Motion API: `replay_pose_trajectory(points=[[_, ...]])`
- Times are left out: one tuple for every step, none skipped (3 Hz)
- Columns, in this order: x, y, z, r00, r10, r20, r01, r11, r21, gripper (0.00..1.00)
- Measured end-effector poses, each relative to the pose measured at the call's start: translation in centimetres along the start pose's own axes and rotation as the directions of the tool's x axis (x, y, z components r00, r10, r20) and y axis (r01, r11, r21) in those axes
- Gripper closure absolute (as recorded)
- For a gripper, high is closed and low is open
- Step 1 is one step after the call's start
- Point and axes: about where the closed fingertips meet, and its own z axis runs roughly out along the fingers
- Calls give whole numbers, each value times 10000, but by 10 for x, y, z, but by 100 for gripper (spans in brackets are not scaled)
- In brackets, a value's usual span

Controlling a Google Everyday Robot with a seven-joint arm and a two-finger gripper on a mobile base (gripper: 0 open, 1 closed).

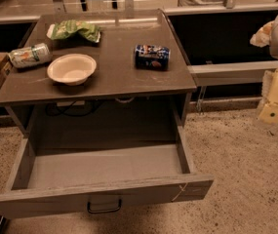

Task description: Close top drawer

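Top drawer standing wide open below the table, white string at its right end, tool off the table's right side, well apart, spread wide

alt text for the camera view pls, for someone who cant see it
A wide grey drawer stands pulled far out, empty, under a grey tabletop. On it sit a white bowl, a green bag, a pale can and a blue can, both lying down. The gripper is at the right edge, apart from the drawer.
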Motion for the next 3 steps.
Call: replay_pose_trajectory(points=[[-1,0,0,10000,-7,12,7,10000,17,0],[-6,4,30,9999,-128,35,130,9984,-553,0],[-19,26,72,9996,-174,227,199,9932,-1147,15]])
